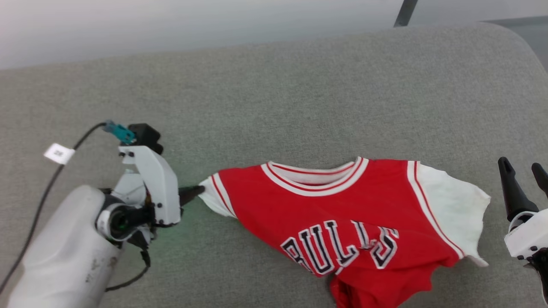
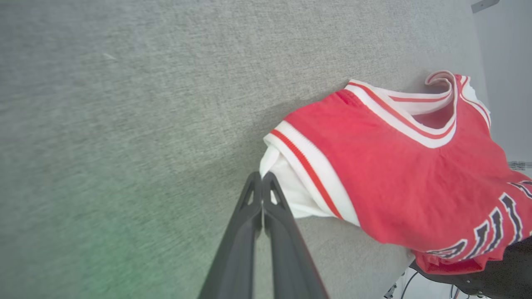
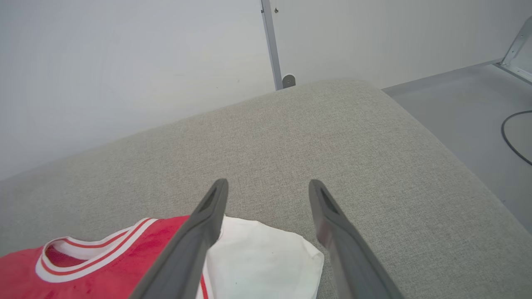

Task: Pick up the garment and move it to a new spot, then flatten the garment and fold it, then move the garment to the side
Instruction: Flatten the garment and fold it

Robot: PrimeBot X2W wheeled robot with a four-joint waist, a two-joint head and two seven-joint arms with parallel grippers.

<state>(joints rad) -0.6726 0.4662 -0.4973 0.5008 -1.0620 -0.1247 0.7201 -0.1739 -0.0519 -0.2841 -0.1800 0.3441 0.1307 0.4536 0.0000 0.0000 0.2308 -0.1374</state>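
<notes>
1. The garment (image 1: 342, 214) lies chest-up on the grey cushion (image 1: 274, 85), with its hem bunched nearest the robot.
2. At one white sleeve edge, the left hand (image 1: 195, 191) is pinched together on the cloth. Beside the other sleeve, the right hand (image 1: 521, 164) stands apart, holding nothing.
3. The cloth looks light and limp, so the shoulder seams are probably the best grip.

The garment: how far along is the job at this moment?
Nothing looks finished: the garment lies rumpled and unfolded on the grey cushion. In hand: the left end effector is shut on one white sleeve's edge; the right end effector stands open beside the other sleeve. Left: moving, flattening, folding, setting aside.
</notes>
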